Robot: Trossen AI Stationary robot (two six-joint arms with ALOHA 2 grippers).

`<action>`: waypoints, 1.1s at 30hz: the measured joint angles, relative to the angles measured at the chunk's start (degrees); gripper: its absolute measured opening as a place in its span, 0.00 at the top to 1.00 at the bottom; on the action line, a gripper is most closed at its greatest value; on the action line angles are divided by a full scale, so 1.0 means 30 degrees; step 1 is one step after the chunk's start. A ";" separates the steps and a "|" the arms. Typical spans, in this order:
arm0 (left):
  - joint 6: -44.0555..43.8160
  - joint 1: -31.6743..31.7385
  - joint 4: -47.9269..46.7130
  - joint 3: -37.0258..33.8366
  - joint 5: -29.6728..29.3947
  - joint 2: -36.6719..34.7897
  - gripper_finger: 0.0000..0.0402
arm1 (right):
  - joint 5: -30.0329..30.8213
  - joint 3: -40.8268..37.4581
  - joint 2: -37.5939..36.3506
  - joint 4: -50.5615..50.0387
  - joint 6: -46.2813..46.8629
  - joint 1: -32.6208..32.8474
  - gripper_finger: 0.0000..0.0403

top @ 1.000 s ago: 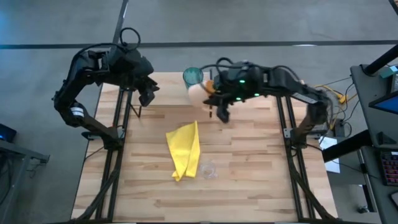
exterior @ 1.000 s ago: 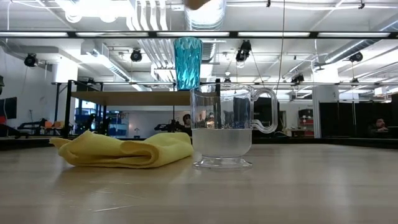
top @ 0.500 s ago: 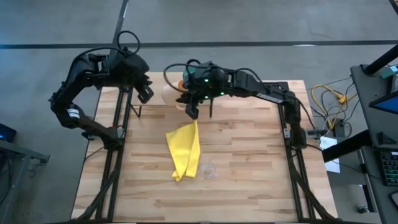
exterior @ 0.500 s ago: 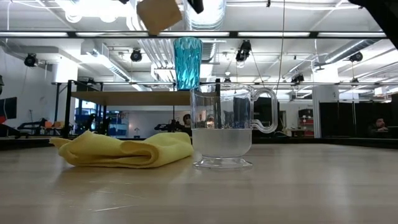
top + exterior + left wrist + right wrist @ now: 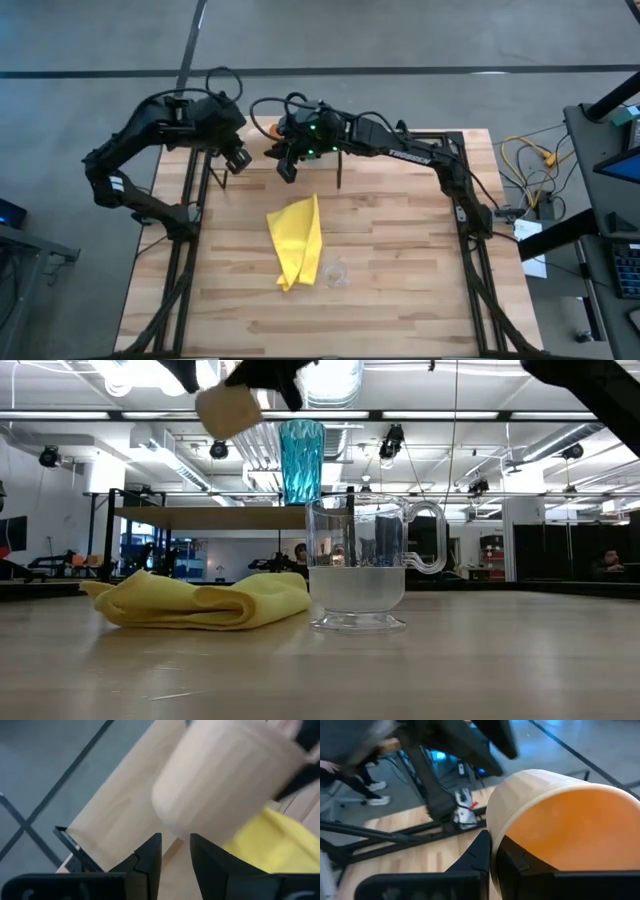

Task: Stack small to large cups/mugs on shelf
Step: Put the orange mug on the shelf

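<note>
- The orange mug (image 5: pixel 560 840) is up in the air, clamped at its rim in the right gripper (image 5: pixel 492 857); it looks cream outside and orange inside.
- In the low view the mug (image 5: pixel 228 410) hangs tilted, just beside the teal tumbler (image 5: pixel 301 461) and above the level of the shelf (image 5: pixel 215 517).
- From above, the right gripper (image 5: pixel 287 160) sits over the far edge of the counter (image 5: pixel 400 270), its arm stretched across from the right side.
- The left gripper (image 5: pixel 238 158) is just beside the right one, near the far left corner; in its wrist view the fingers (image 5: pixel 147 862) stand slightly apart, holding nothing, with the mug (image 5: pixel 225 775) just ahead of them.
- The tumbler stands upright on the shelf.
- The tiny clear glass (image 5: pixel 336 273) stands on the counter well nearer than both grippers; the low view shows it upright with a handle (image 5: pixel 360 565).
- A yellow cloth (image 5: pixel 297 240) lies crumpled between the grippers and the glass, just beside the glass.
</note>
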 joint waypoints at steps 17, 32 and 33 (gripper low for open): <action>0.0036 0.0920 0.1748 -0.5037 -0.0956 -0.0350 0.78 | 0.0068 -0.0066 0.1087 0.0890 0.0794 -0.0174 0.98; -0.0008 0.1031 0.3918 -0.4798 -0.2305 -0.3747 0.78 | 0.2750 0.0042 -0.1500 0.0638 -0.1126 0.3971 0.98; -0.0015 0.1027 0.4136 -0.4827 -0.2481 -0.3968 0.78 | 0.3369 0.0042 -0.1590 0.0406 -0.1352 0.4177 0.98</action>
